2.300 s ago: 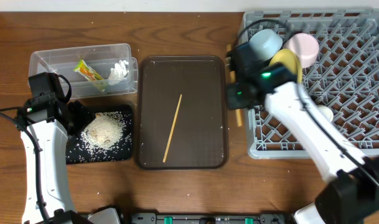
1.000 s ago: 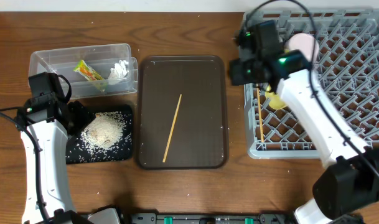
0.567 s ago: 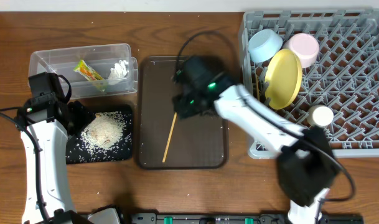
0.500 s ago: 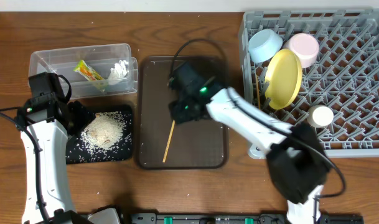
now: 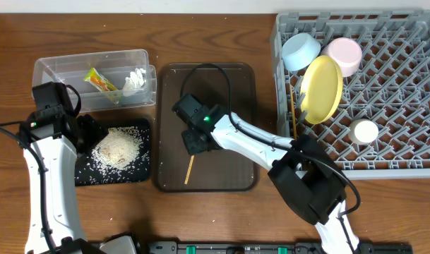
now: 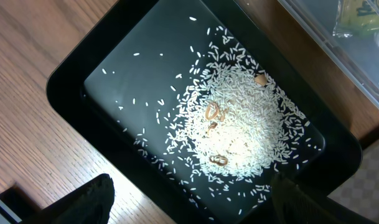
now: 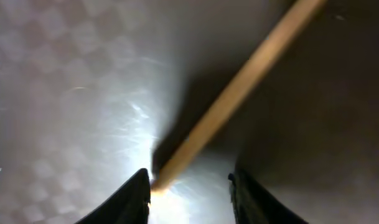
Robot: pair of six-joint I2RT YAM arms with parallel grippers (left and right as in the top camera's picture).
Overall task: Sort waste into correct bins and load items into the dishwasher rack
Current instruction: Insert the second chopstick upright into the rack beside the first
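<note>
Change: right gripper [image 5: 198, 141] moved from dishwasher rack [image 5: 412, 106] to serving tray [image 5: 236, 92].
First chopstick [image 5: 293, 113] now lies in the rack, well away from the gripper; second chopstick [image 7: 239, 106] now runs between its narrowed jaws.

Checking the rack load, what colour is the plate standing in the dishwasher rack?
Yellow; the plate shows best in the overhead view.

Grey lattice dishwasher rack [image 5: 398, 141]; in it a yellow plate [image 5: 322, 88], a light blue bowl [image 5: 301, 51], a white-pink bowl [image 5: 342, 55] and a pale cup [image 5: 363, 131]. The serving tray [image 5: 236, 92] is dark brown with a faint checkered sheen, and the chopstick [image 5: 189, 170] on it is tan wood. White rice [image 5: 117, 148] speckles the black tray [image 5: 87, 176] — the clear box [image 5: 59, 67] shows a green-and-yellow wrapper [image 5: 102, 82] and white paper bits [image 5: 135, 82].
</note>
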